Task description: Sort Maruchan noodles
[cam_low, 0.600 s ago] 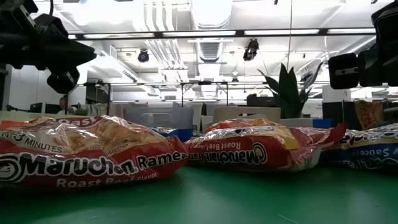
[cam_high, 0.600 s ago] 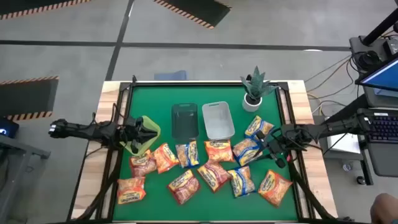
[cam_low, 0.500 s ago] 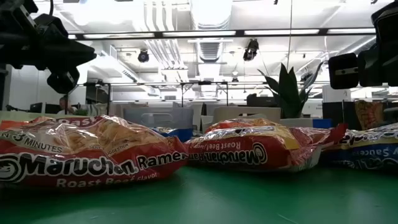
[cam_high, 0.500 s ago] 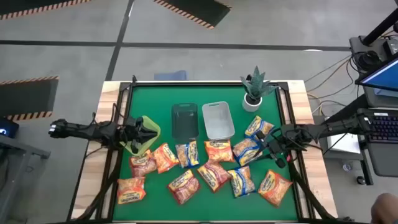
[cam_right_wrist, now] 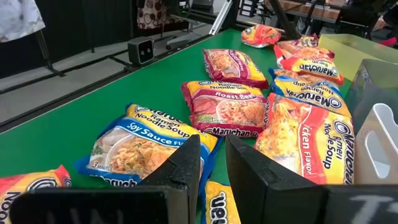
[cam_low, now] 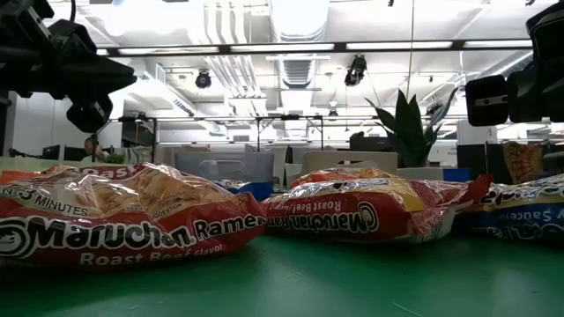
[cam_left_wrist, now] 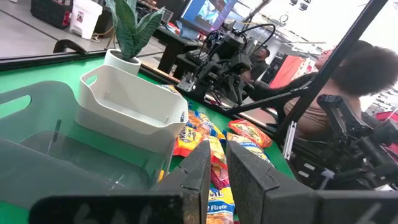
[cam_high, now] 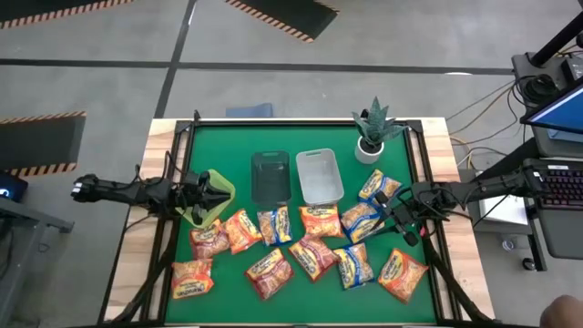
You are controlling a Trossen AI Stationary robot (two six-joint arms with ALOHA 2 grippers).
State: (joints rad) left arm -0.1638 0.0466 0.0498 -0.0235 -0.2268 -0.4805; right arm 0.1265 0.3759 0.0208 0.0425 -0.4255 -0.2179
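About a dozen Maruchan noodle packets lie flat on the near half of the green table (cam_high: 228, 150). Among them are a red one (cam_high: 270, 271), an orange one (cam_high: 402, 273) and a blue-and-yellow one (cam_high: 379, 185). My left gripper (cam_high: 219, 194) hovers over the green bin (cam_high: 196, 214) at the table's left, fingers (cam_left_wrist: 200, 163) shut but for a narrow slit, holding nothing. My right gripper (cam_high: 390, 217) hangs above the packets at the right, over a blue Soy Sauce packet (cam_right_wrist: 134, 143), likewise nearly shut and empty.
A dark bin (cam_high: 271, 176) and a pale grey bin (cam_high: 319, 175) stand side by side at mid-table. A potted plant (cam_high: 373, 132) stands at the far right corner. Red Roast Beef packets (cam_low: 123, 224) fill the low view. A person (cam_left_wrist: 348, 87) sits beyond the table's right side.
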